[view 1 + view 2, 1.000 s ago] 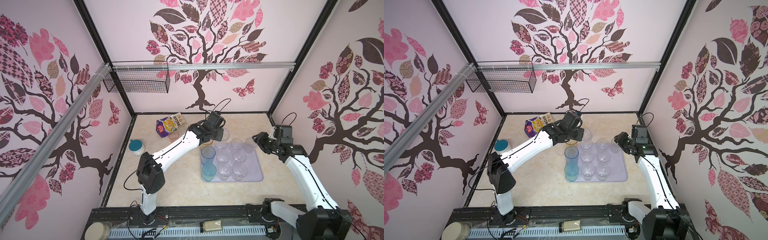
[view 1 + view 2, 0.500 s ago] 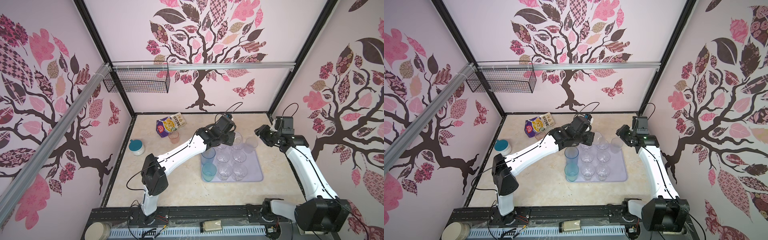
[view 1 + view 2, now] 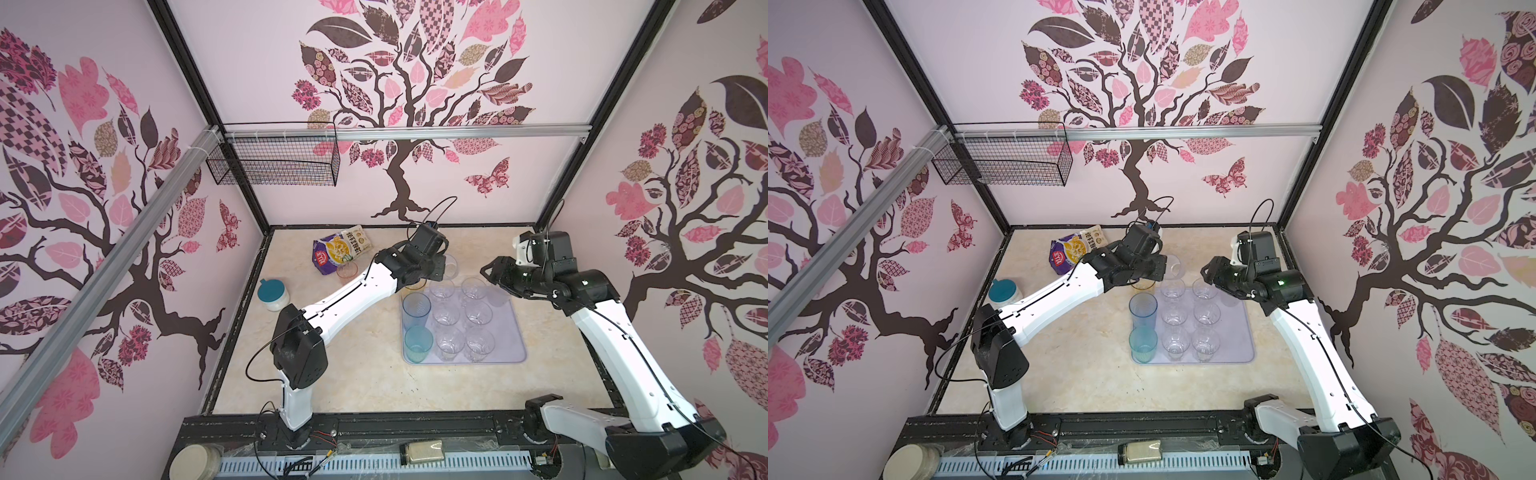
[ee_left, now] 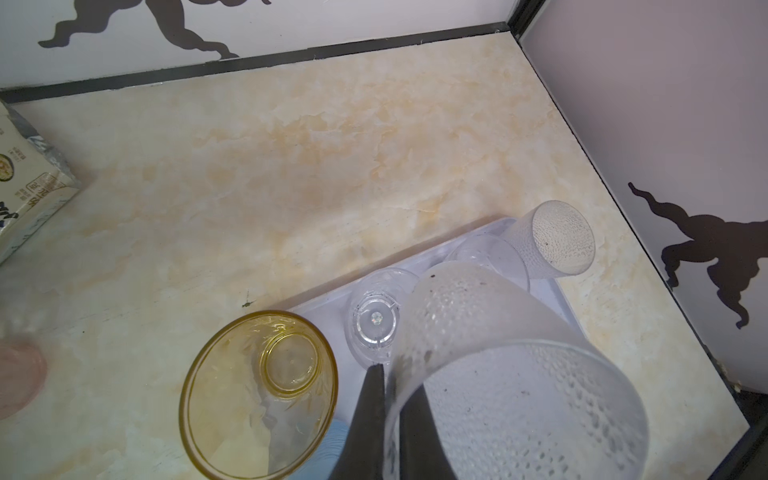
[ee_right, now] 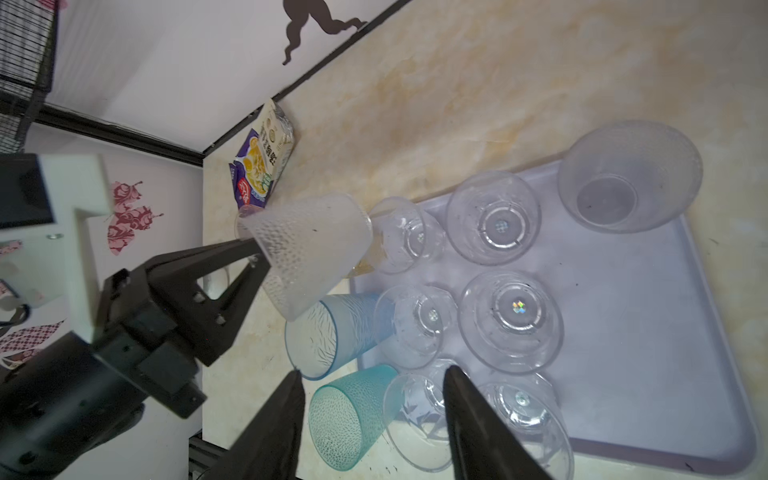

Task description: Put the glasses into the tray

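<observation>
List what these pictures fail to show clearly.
- Amber glass: in both top views mostly hidden under the left gripper; on the tray or beside it, cannot tell.
- Pink glass: left wrist view, blurred and cut by the edge.
- Snack bag: same view, cut by the edge.

- A crinkled purple-and-yellow foil snack bag (image 3: 340,250) lies on the beige marbled tabletop (image 3: 332,382), near the left claw (image 3: 444,267) and to its left.
- A squat white jar with a teal lid (image 3: 272,293) stands upright farther left of that claw, toward the front edge.
- A black wire basket (image 3: 274,162) hangs on the back wall, above the claw and to its left.
- A cream round disc (image 3: 194,461) sits on the front rail, well apart from the claw.
</observation>
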Robot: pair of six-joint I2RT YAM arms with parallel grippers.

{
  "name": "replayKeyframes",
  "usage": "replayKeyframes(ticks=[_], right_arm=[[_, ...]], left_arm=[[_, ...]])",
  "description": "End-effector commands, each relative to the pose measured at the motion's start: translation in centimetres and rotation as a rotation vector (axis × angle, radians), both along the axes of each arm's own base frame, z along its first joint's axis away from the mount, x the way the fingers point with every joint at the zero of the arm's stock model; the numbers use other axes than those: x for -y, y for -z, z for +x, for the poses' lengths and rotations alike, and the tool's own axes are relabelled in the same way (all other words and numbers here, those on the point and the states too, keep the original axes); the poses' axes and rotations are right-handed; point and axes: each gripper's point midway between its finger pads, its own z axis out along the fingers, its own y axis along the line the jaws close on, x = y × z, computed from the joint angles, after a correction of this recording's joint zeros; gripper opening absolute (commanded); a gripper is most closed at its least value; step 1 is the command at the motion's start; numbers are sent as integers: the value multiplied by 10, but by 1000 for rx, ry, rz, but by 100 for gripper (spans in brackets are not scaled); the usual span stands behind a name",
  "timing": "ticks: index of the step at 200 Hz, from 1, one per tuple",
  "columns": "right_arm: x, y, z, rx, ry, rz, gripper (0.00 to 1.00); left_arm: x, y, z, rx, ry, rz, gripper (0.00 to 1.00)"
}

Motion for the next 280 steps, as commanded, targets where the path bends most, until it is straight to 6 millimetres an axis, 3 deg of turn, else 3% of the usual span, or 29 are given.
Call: replayKeyframes(ticks=[1,15,42,67,93,119,160,193,221,280], right_arm=[[-24,-3,3,7,-34,-21,56],[-34,3,7,-6,-46,-67,56],[-30,10,20,20,5,-116,56],[-38,18,27,36,2,-204,55],[-43,30,31,33,18,-282,52],[-47,27,35,76,53,-355,49],[-39,35,36,71,75,-412,40],[-35,35,34,73,68,-443,25],[-34,30,33,76,55,-465,12],[-40,31,35,79,57,-421,3]], left_arm=[[10,-15,-12,20,29,-54,0],[15,-18,-19,8,45,-78,0],[18,-24,-31,4,54,-93,0],[17,-26,-39,-10,42,-121,0],[18,-22,-42,-15,38,-127,0],[19,-13,-40,-30,28,-119,1],[21,-16,-41,-34,32,-135,4],[26,-19,-44,-36,49,-147,10],[29,-31,-53,22,89,-126,18],[10,-76,-63,110,110,-140,33]])
